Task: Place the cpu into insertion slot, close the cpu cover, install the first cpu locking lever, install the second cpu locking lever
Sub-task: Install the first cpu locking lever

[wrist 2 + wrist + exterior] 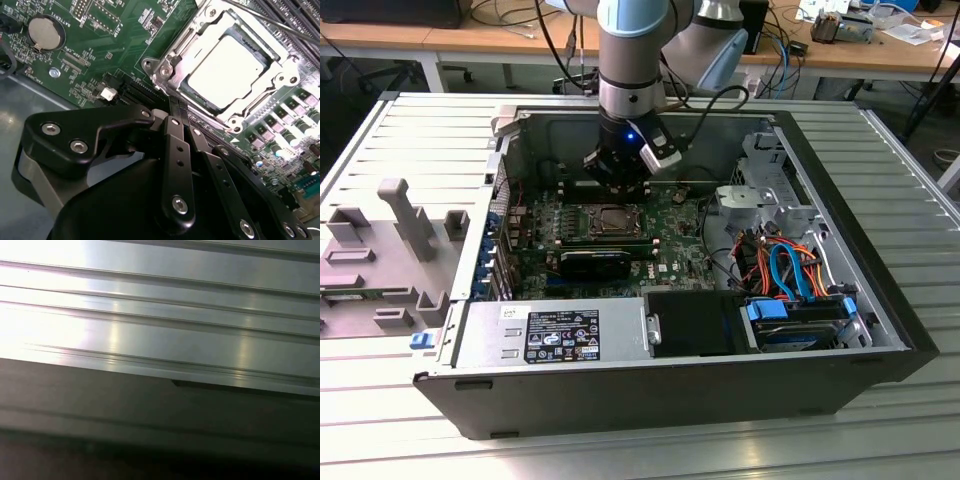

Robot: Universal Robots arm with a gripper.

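Second wrist view gives me the best read: the cpu (227, 70) lies flat in the insertion slot (187, 92), its pale metal top showing through the square window of the cpu cover (172, 50), which looks folded down around it. My gripper (181, 117) has its fingers drawn together with nothing between them, the tips just off the socket's edge, at about 7 o'clock from the chip.

In the exterior view the gripper (617, 190) hangs inside the open computer case (880, 330), right above the socket (612, 220), which sits near the centre of the motherboard (675, 250).

I count one chip, one socket, one cover and one gripper. One thin wire-like bar (270, 22) crosses at about 1 o'clock of the chip; I take it for a locking lever, but I cannot make out a second one, nor whether this one is latched.

My worry is the tight clearance. If the fingertips slide off a lever, I judge they could strike the cover or the small parts on the board close by. If the cover is not fully seated, pressing a lever could bind it. The coin cell (45, 32) at 10 o'clock stands well apart, so I judge it safe.

First wrist view looks onto the ribbed metal bench (160, 325).
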